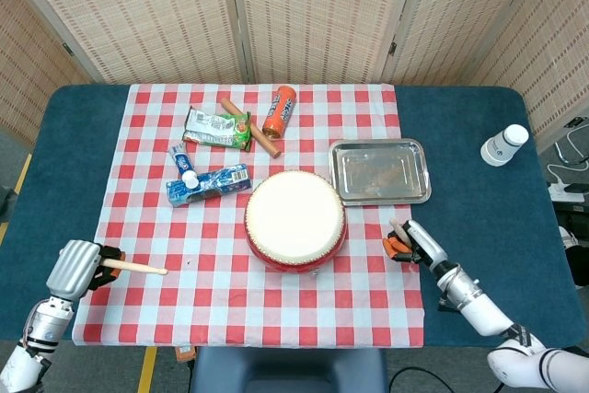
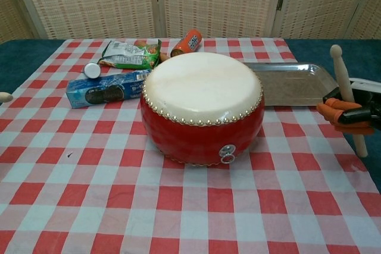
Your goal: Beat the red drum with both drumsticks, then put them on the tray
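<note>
The left hand [image 1: 75, 267], gripping a stick [image 1: 134, 267], is shown whole only overhead; the right hand [image 2: 350, 113], at 3 o'clock of the drum [image 2: 202, 106], grips another stick [image 2: 349, 100].

packaging print too small to read

We see both views bright, evenly lit, light apparently from overhead. Shadows soft and short: we note faint dark rim under drum [image 2: 201, 108] on checked cloth [image 2: 89, 206]. Tray [image 1: 380, 171] gives dull grey sheen, mild glare in head view. Drum skin reads near white, little texture. Head view sharp across table; chest view crisp at centre, we find right hand [image 2: 351, 114] at frame edge slightly soft. No obvious edge distortion.
</note>
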Available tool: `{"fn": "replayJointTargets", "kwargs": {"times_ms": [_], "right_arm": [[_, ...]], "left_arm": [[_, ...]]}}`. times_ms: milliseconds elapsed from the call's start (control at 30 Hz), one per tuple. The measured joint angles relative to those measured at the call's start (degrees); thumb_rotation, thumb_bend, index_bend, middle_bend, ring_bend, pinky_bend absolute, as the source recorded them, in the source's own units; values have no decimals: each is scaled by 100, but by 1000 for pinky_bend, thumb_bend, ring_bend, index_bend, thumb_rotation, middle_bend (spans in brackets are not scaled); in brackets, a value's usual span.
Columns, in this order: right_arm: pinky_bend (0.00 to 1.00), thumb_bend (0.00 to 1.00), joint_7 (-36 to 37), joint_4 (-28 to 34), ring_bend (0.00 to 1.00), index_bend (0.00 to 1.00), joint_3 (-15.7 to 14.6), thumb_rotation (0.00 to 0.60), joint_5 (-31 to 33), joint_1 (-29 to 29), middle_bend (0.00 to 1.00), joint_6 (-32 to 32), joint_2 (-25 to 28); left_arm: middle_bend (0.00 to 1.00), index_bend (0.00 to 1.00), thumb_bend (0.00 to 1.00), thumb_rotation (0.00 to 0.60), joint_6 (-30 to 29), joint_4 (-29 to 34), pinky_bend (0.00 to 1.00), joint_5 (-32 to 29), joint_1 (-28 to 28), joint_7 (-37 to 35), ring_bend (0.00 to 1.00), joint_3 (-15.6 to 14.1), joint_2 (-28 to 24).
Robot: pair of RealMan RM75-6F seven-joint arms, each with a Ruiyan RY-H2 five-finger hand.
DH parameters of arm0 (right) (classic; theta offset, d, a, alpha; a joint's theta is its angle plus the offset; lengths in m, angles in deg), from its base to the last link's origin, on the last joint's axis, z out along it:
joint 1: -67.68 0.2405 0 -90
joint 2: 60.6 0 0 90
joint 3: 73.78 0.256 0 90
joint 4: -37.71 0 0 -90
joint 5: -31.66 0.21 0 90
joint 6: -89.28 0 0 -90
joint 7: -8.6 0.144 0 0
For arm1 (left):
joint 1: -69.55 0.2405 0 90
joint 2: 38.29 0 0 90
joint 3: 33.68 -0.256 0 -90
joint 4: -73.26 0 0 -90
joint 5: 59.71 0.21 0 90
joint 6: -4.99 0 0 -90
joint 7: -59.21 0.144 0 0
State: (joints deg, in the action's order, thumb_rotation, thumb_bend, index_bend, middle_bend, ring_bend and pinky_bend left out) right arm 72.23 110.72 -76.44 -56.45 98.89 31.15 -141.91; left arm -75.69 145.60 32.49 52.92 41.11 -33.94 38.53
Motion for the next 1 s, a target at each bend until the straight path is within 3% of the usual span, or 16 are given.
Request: {"fn": "replayJointTargets", "kwargs": {"times_ms": [233, 467, 667, 1000], "right_arm": [[1000, 636, -3543, 1700, 1000, 1000, 143, 600, 941, 593, 1000, 1109, 1373], [1000, 600, -5987, 2788, 1000, 1000, 263, 600, 2623, 1473, 1000, 2025, 2494], [1000, 591, -7002, 3063, 1000, 1000, 334, 600, 3744, 2315, 1000, 2417, 2850], [1000, 591, -8148, 2893, 1000, 1000, 166, 600, 4951, 3456, 1000, 2587, 2595]], "left_arm": [[1000, 1000, 809, 600, -1, 104, 1000, 25, -53, 141, 1000, 39, -68], [1000, 1000, 810, 600, 302, 328, 1000, -29, -306, 362, 1000, 174, -191], [1000, 1000, 808, 600, 664, 739, 1000, -64, -701, 845, 1000, 389, -322], [1000, 1000, 809, 600, 1637, 1451, 1000, -681, -1412, 1945, 1000, 871, -463]]}}
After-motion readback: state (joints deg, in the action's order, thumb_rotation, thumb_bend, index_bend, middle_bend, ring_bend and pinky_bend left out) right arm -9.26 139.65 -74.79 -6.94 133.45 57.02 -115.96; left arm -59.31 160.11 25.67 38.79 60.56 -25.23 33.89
